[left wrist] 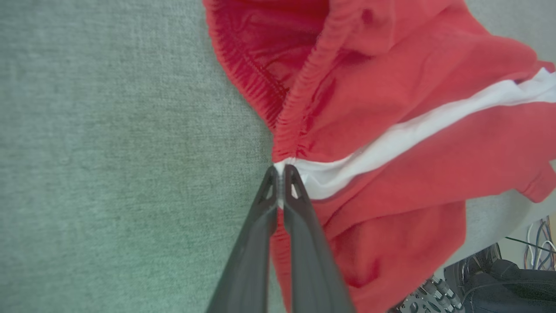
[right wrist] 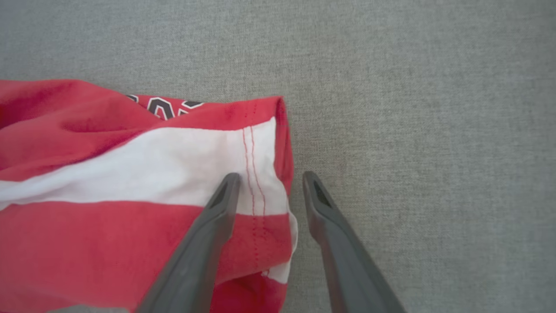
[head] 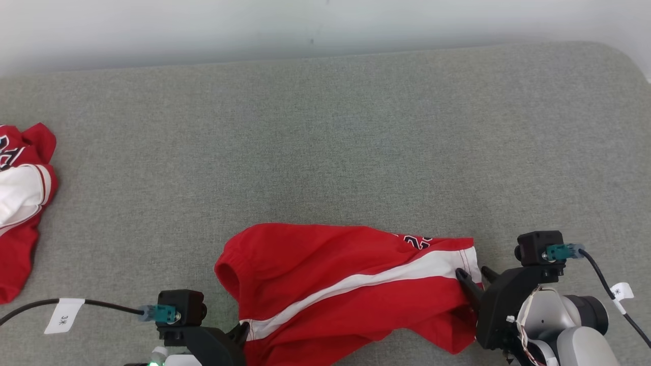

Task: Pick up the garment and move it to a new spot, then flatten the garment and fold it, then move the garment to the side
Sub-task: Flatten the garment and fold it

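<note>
Red shorts with a white side stripe (head: 351, 284) lie crumpled at the near middle of the grey surface, waistband to the left, leg hem to the right. My left gripper (head: 243, 331) is shut on the waistband where the white stripe ends; the left wrist view shows its tips (left wrist: 281, 176) pinching the fabric of the shorts (left wrist: 391, 130). My right gripper (head: 474, 274) stands open at the hem. In the right wrist view its fingers straddle the hem edge of the shorts (right wrist: 130, 174), one finger (right wrist: 226, 191) over the white stripe, the other on bare surface.
A second red and white garment (head: 20, 203) lies bunched at the far left edge. The grey padded surface (head: 325, 142) stretches wide behind the shorts to a pale wall. Cables with paper tags (head: 63, 315) trail from both wrists.
</note>
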